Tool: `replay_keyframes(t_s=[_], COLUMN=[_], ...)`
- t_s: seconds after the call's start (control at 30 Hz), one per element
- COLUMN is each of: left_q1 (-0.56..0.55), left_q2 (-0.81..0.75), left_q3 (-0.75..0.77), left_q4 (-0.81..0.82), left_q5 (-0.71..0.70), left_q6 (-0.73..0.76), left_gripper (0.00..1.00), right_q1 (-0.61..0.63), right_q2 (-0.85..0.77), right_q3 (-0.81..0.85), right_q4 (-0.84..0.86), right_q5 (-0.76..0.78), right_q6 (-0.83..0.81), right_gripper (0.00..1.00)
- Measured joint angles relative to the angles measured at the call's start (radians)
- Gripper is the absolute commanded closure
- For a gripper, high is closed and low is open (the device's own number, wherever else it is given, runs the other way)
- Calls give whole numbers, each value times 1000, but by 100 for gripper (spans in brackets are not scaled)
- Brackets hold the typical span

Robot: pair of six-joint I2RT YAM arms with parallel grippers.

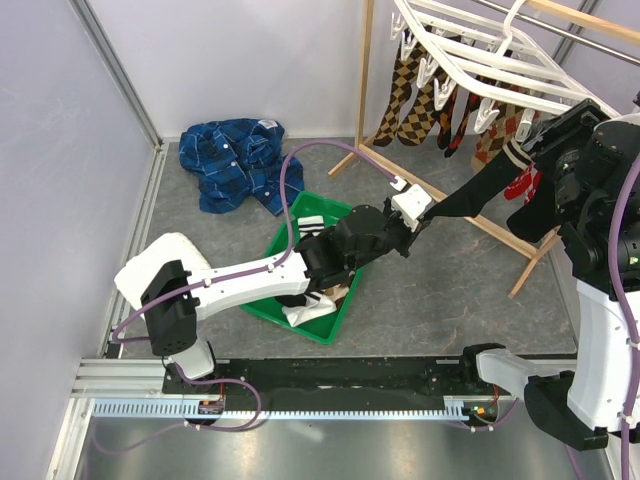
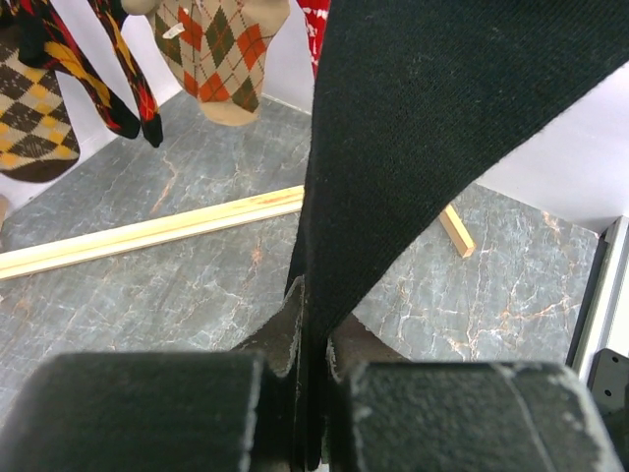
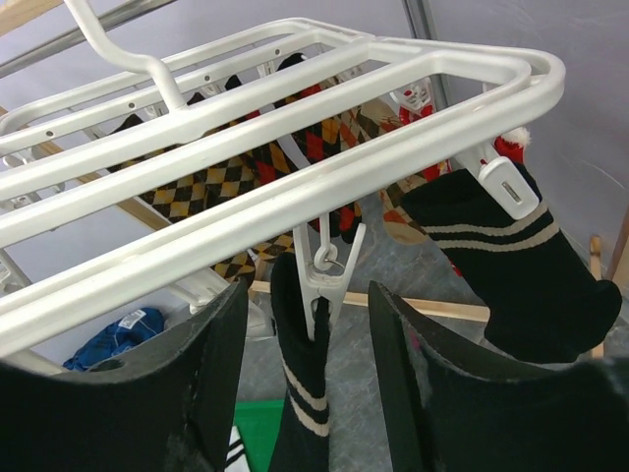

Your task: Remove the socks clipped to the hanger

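Black sock [image 1: 470, 198] stretches from the left pincer [image 1: 424, 218] clamping it up-right to its clip [image 3: 329, 261] (right pincer [image 3: 308, 300] straddles that, jaws apart).

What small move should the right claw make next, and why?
Probably close the right claw on the white clip. Its jaws stand open on both sides of that clip, which pinches a black striped sock under the hanger, while the left claw is shut on a black sock pulled taut.
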Motion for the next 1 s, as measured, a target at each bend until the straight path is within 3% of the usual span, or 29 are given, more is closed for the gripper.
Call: replay_keyframes(t_s=[0.3,0.4,0.57,1.0], left_q1=[0,0,0,0], left_q2=[0,0,0,1], left_q3=[-3,-3,-3,-2], left_q4=[1,1,1,0], left_q5=[-6,-6,-5,-4], left_q6=[0,0,0,0], left_gripper=[98,98,98,98], right_q1=[0,0,0,0], right_q2=[-47,-57,-48,-19], right_q3=[-113,-150,-153,-153], right_q4=[84,113,154,196], right_q5=[19,36,48,73], right_q6=[-11,-19,-37,-59], right_gripper=[46,42,41,48])
